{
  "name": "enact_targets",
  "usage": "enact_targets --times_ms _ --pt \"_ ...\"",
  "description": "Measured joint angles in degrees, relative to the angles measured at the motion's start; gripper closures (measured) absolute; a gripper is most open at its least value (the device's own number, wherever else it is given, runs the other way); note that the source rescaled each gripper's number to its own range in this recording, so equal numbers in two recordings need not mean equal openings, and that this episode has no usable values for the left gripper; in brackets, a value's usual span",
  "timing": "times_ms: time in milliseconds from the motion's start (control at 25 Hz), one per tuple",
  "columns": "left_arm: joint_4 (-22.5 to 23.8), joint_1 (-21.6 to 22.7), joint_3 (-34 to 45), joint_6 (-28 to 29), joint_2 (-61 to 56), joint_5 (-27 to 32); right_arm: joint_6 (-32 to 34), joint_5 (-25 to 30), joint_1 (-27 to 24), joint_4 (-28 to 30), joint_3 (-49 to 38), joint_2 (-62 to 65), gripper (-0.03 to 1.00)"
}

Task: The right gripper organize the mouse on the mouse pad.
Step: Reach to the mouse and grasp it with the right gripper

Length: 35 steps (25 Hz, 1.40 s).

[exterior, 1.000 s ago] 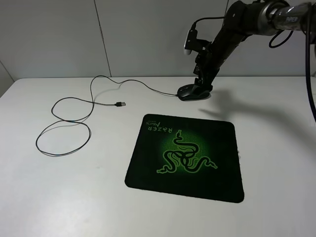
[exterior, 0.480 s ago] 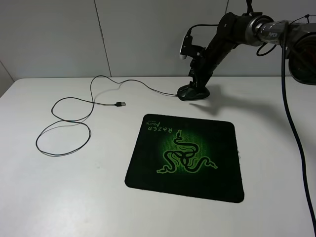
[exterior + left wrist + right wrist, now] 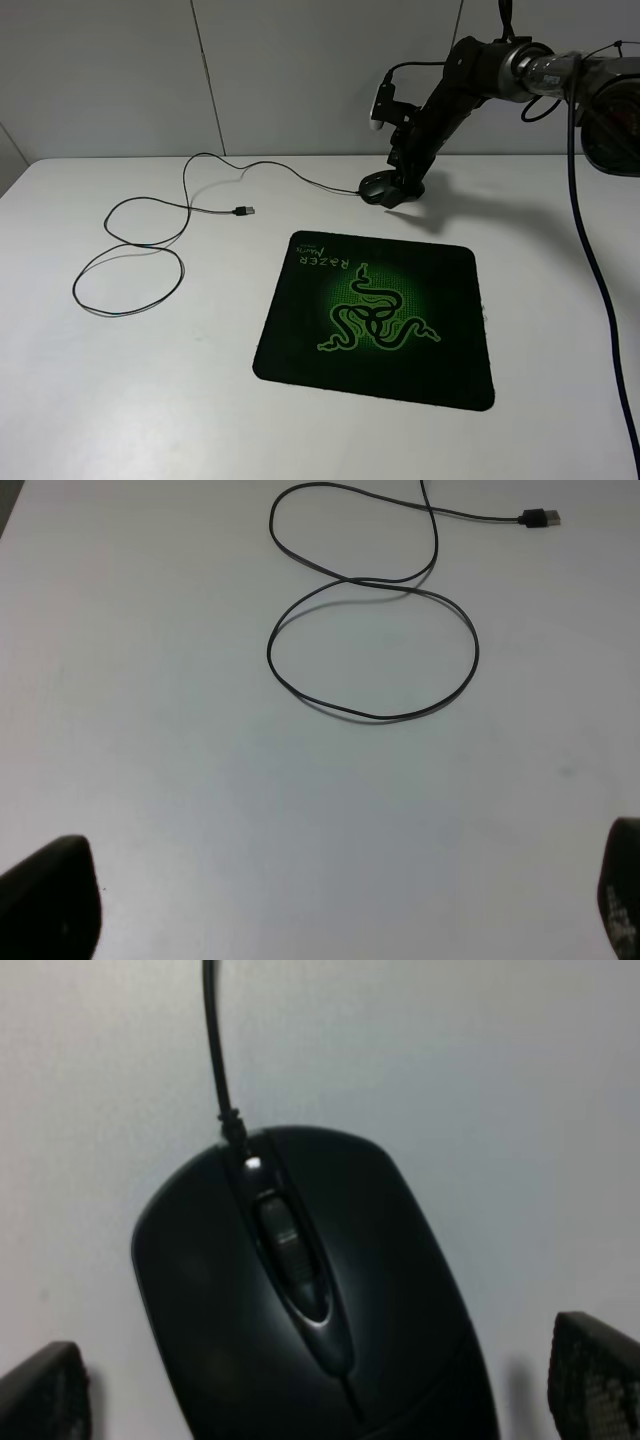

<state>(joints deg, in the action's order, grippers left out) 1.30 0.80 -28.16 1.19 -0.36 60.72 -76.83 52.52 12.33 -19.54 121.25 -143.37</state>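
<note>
The black mouse (image 3: 377,187) lies on the white table behind the far edge of the mouse pad (image 3: 440,290), off the pad. The pad is black with a green snake logo and lies flat. My right gripper (image 3: 404,184) is down over the mouse. In the right wrist view the mouse (image 3: 300,1290) fills the middle, and the gripper (image 3: 315,1380) is open, one fingertip (image 3: 40,1395) on each side with gaps to the mouse. The mouse cable (image 3: 130,250) runs left in loops to a USB plug (image 3: 243,211). My left gripper (image 3: 330,900) is open and empty.
The left wrist view shows a cable loop (image 3: 370,645) and the USB plug (image 3: 540,518) on the bare white table (image 3: 200,780). A white wall (image 3: 200,70) stands behind the table. The right arm's cables (image 3: 590,250) hang at the right edge.
My right arm has shifted and the gripper has settled lower around the mouse. The mouse, cable and pad have hardly moved.
</note>
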Motion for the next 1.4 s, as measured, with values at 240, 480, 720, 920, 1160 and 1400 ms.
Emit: enact_targets --times_ms 240,480,720,920,1160,1400 --pt "0.00 0.00 0.00 0.00 0.00 0.00 -0.13 0.03 -0.26 -0.88 0.05 -1.23 -0.03" --pt "0.00 0.00 0.00 0.00 0.00 0.00 -0.13 -0.03 -0.26 -2.40 0.29 -1.67 -0.03" --pt "0.00 0.00 0.00 0.00 0.00 0.00 -0.13 0.03 -0.26 -2.82 0.29 -1.72 -0.03" --pt "0.00 0.00 0.00 0.00 0.00 0.00 -0.08 0.67 -0.26 -3.00 0.29 -1.72 0.34" --pt "0.00 0.00 0.00 0.00 0.00 0.00 0.10 0.66 -0.26 -2.92 0.29 -1.72 0.96" --pt "0.00 0.00 0.00 0.00 0.00 0.00 2.23 0.42 -0.26 -2.52 0.29 -1.62 0.96"
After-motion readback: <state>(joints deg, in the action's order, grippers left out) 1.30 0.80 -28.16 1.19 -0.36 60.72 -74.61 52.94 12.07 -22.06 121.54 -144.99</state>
